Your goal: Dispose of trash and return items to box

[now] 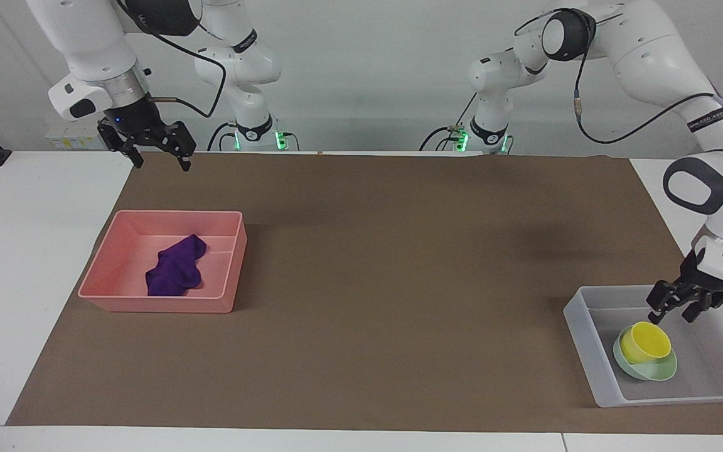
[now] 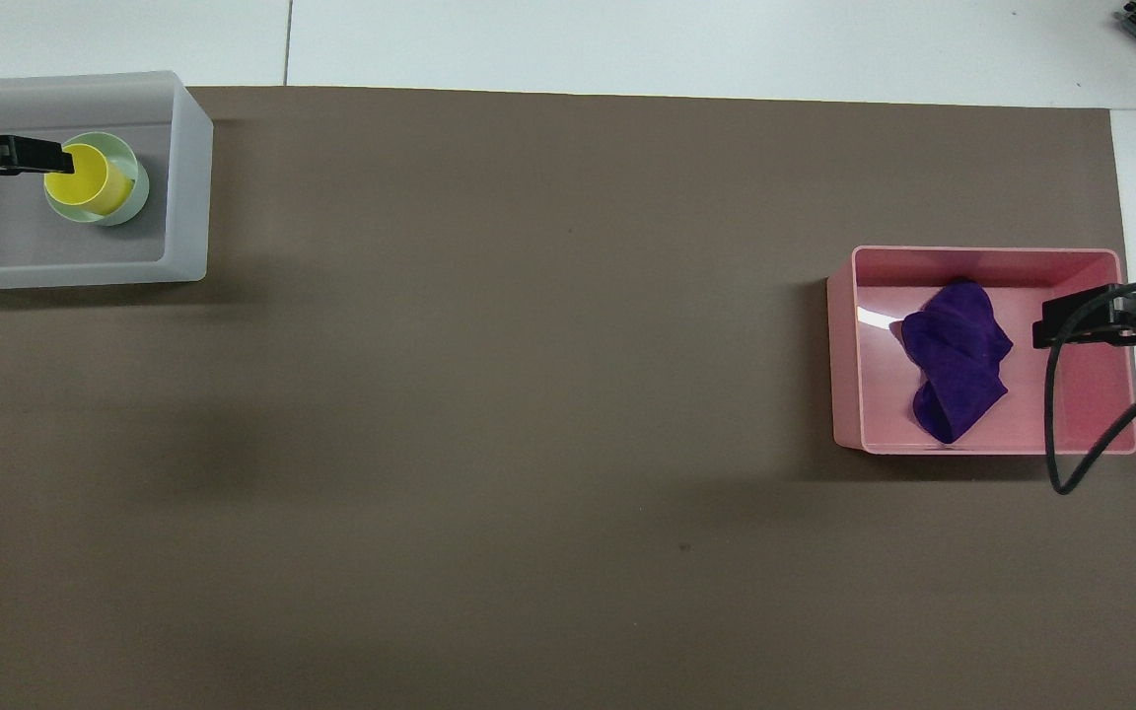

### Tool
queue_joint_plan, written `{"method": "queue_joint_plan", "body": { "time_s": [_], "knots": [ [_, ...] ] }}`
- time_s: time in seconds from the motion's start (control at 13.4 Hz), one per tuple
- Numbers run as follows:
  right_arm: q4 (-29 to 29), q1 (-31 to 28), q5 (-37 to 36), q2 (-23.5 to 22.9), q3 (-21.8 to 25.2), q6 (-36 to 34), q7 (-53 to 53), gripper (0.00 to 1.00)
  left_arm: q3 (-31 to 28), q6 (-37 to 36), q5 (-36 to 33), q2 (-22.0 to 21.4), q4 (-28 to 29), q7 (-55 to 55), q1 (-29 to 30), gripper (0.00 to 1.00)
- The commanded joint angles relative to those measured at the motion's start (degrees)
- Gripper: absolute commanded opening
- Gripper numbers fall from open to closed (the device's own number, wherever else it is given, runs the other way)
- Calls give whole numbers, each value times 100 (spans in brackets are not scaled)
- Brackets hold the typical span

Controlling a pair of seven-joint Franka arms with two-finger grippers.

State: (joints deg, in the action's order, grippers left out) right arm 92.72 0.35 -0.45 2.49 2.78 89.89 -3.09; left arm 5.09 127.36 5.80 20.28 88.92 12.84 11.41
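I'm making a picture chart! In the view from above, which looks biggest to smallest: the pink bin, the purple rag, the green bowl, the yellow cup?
1. Pink bin
2. Purple rag
3. Green bowl
4. Yellow cup, standing in the bowl.

Occlusions and cut-offs:
- Mint-green bowl point(image 1: 649, 371): mostly covered by the yellow cup point(image 1: 646, 343) standing in it; only the rim shows.
- Overhead view: translucent bin point(image 2: 188, 177) cut off at the picture's edge; left hand point(image 2: 63, 158) shows its tips only.
- Purple rag point(image 1: 175, 269): underside hidden among folds.
- Pink bin point(image 2: 844, 345): partly covered by right hand point(image 2: 1039, 328) and cable.
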Motion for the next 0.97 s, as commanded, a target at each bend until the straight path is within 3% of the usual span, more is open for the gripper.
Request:
{"method": "queue_joint_plan", "body": {
  "time_s": [0.0,0.22,0.37,0.6,0.89],
  "knots": [
    [123,-105,-16,102,-31,19,317,100,-78,-9,-44,-1111,1248,69,-314,100],
    [176,-105,-16,120,-31,37,318,100,-78,-404,-52,-2043,1944,52,-578,100],
    [238,-105,-25,155,-31,159,318,100,-43,-912,-52,-2352,1972,-62,-675,100],
    [247,-105,-60,155,-23,133,265,100,-17,-1301,-570,-2441,1744,-597,-1008,100],
    [247,-132,-43,155,-31,125,256,100,-8,-2346,-571,-2169,664,-607,-1018,100]
  ]
}}
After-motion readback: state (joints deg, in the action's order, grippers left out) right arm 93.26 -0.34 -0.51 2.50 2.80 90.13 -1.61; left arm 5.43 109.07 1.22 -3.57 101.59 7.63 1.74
